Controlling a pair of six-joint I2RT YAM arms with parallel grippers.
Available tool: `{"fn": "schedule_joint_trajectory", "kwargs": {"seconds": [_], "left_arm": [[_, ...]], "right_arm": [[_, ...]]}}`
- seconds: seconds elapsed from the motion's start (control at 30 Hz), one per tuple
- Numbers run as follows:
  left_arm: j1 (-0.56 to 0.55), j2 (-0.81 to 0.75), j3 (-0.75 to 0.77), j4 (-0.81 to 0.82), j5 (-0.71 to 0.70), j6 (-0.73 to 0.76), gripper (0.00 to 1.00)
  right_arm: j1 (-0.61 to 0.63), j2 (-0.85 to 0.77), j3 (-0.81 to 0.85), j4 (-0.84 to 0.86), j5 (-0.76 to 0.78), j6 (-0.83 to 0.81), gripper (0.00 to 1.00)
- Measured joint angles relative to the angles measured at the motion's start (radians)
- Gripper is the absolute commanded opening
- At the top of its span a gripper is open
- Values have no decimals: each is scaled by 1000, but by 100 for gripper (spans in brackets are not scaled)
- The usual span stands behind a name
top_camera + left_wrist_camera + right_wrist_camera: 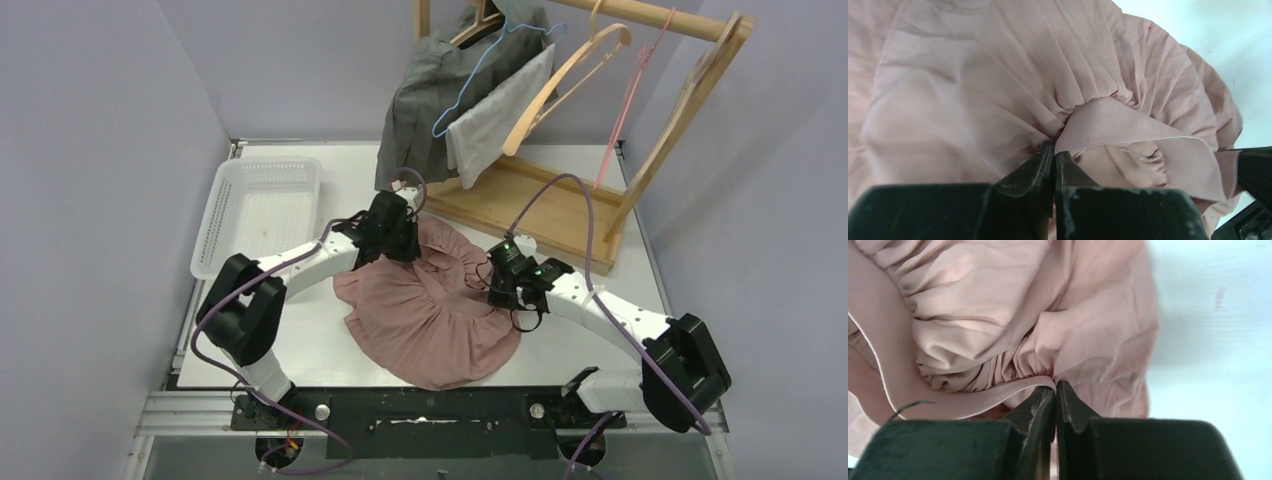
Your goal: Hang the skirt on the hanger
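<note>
Top external view: pink skirt (430, 310) lies spread on the white table (320, 340), centre of the frame, between the two arms. Cloth is thin, dusty pink and heavily gathered, with the hem fanning toward the lower middle. The left gripper (392, 235) sits at the skirt's upper edge and the right gripper (503, 285) at its right edge, both down on the fabric.

Left wrist view: left gripper (1054, 155) has its jaws pressed together on a fold of the flat elastic waistband (1128, 130), with pleats bunching out from the pinch.

Right wrist view: right gripper (1055, 390) is likewise closed tight, nipping the waistband (973, 407) edge where the gathers meet it. Bare table shows at the right.

Surroundings: a white slatted basket (225, 215) stands at the upper left of the table. A wooden rack (560, 210) stands at the upper right. On its rail hang a dark grey garment (425, 95), a blue wire hanger (480, 75), a light grey cloth (495, 120), a wooden hanger (565, 75) and a pink wire hanger (630, 90). The walls are pale lilac.
</note>
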Motion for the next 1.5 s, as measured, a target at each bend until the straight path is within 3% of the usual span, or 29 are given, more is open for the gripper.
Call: {"fn": "schedule_joint_trajectory", "kwargs": {"seconds": [0.23,0.57,0.67,0.77,0.9,1.07,1.17,1.33,1.5], "left_arm": [[0,-188,80,-231,-157,-30,0],[5,-435,474,-455,-271,-123,0],[5,-467,488,-496,-280,-145,0],[8,-495,404,-522,-285,-167,0],[37,-513,160,-502,-243,-210,0],[93,-487,-156,-429,-123,-269,1],[117,-460,-203,-404,-80,-286,18],[141,-457,-175,-364,-65,-277,27],[187,-473,-152,-337,-41,-257,33]], "right_arm": [[0,-127,195,-223,138,-3,0],[-12,-152,697,-386,186,-89,0],[-12,-129,751,-396,184,-97,0],[-14,-124,683,-379,171,-96,0],[-27,-120,473,-320,135,-85,16],[-35,-87,283,-256,68,-74,48],[-40,-79,274,-233,55,-83,63],[-46,-137,274,-198,55,-149,70],[-46,-309,290,-140,13,-277,73]]}}
